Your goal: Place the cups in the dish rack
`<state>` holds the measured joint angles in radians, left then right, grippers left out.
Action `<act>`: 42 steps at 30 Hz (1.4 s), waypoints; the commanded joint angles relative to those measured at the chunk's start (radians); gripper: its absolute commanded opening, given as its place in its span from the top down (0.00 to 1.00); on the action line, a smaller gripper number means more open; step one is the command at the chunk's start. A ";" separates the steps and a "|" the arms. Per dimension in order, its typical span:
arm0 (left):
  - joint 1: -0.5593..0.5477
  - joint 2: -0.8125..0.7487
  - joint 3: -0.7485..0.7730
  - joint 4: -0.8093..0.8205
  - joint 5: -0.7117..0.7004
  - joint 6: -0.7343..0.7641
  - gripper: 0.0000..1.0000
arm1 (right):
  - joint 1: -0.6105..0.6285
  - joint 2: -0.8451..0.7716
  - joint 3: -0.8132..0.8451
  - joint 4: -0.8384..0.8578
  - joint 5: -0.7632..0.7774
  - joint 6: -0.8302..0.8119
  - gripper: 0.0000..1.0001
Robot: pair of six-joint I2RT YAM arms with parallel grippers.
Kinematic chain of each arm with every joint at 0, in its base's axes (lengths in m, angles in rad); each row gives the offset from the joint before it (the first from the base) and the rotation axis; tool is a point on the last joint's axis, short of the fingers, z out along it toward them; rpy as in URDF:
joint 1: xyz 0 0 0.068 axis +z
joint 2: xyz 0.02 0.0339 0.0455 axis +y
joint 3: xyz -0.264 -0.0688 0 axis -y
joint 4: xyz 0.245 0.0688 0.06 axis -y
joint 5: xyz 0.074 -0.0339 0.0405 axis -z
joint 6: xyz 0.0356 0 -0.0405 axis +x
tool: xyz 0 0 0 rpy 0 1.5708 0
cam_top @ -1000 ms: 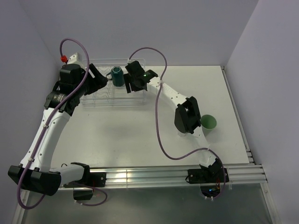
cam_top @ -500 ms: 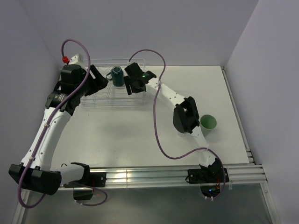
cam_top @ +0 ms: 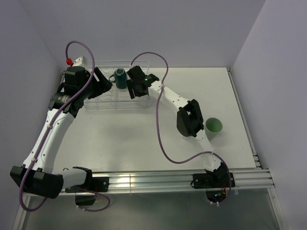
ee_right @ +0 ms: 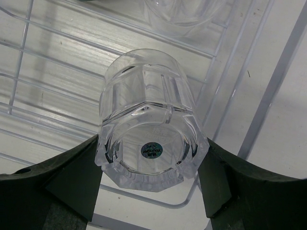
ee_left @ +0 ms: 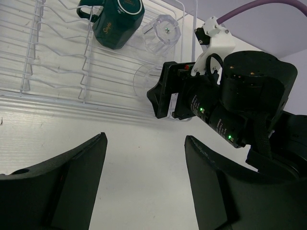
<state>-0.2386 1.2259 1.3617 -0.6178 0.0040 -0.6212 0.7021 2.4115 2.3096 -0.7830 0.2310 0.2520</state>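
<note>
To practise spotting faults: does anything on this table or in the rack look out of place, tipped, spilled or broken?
Only the pale mint-green cup stands out: it sits upright and alone at the right of the table, far from the dish rack. No spill or breakage shows.

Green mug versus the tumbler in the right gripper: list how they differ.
The mug is dark green and opaque; the tumbler is clear, faceted glass. The mug has a handle; the tumbler has none. The mug sits free in the rack; the tumbler is clamped in the right gripper. Both are at the rack.
</note>
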 commanded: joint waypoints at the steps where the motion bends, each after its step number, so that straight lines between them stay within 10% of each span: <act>1: 0.005 0.000 -0.003 0.030 0.017 0.012 0.28 | -0.003 0.008 0.034 -0.002 0.034 -0.019 0.60; 17: 0.005 0.003 -0.009 0.033 0.022 0.011 0.28 | 0.016 0.003 0.011 0.002 0.044 -0.036 0.15; 42: 0.005 0.007 -0.003 0.029 0.002 0.006 0.28 | 0.046 -0.219 0.033 0.007 0.088 -0.056 0.11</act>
<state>-0.2386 1.2289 1.3613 -0.6113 0.0105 -0.6216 0.7403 2.3497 2.3093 -0.7933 0.2672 0.2104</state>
